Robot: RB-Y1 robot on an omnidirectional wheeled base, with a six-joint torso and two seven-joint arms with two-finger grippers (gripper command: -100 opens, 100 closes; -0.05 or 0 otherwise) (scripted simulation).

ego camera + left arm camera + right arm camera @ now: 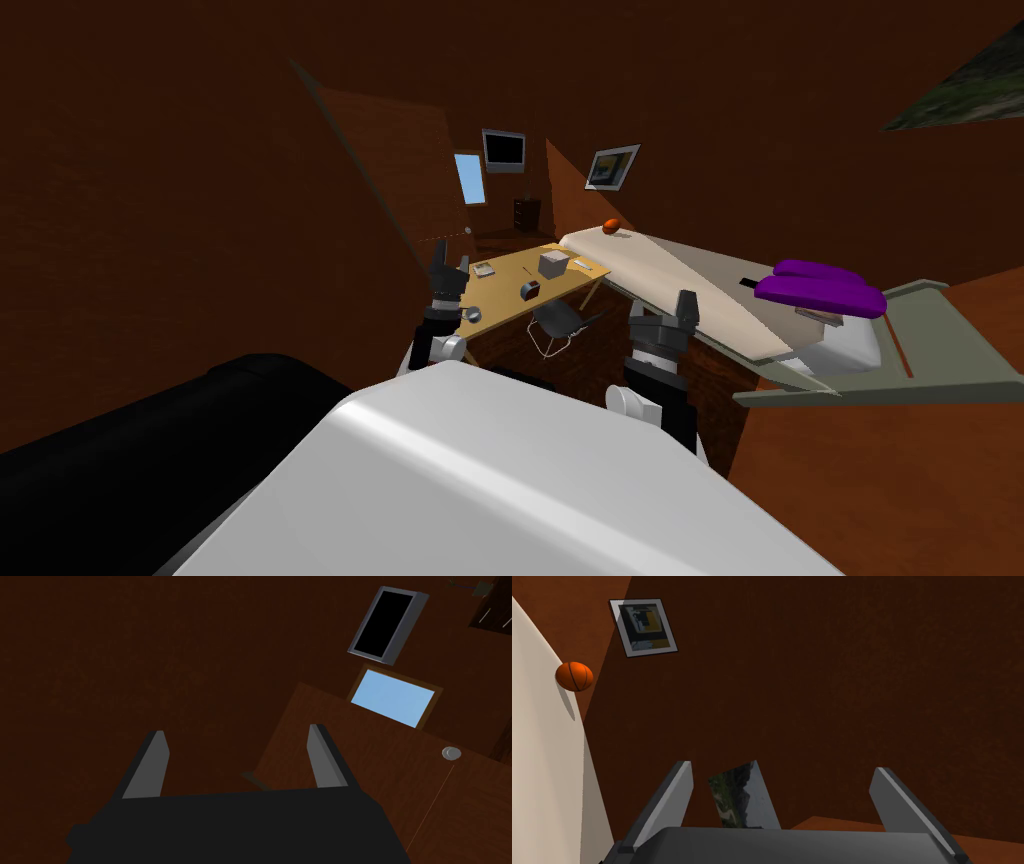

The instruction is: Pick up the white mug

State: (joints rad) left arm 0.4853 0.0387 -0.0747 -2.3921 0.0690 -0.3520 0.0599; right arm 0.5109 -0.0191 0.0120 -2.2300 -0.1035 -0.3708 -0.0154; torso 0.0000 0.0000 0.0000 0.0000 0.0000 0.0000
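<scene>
A wooden desk (505,300) stands ahead of me in the head view. A small pale mug-like thing (472,313) sits near its close left corner. My left gripper (450,258) is raised just above and behind that corner, a little above the mug, pointing up and away from it. Its fingers (150,763) stand open with nothing between them. My right gripper (660,303) hangs open to the right of the desk, over the edge of the bed, and holds nothing (784,766).
On the desk are a grey box (552,263), a dark cylinder (530,290) and two flat pale items. A chair (555,325) is tucked under it. A bed (680,280) with purple pillows (820,285) and an orange ball (611,226) lies to the right. A brown door (400,190) is on the left.
</scene>
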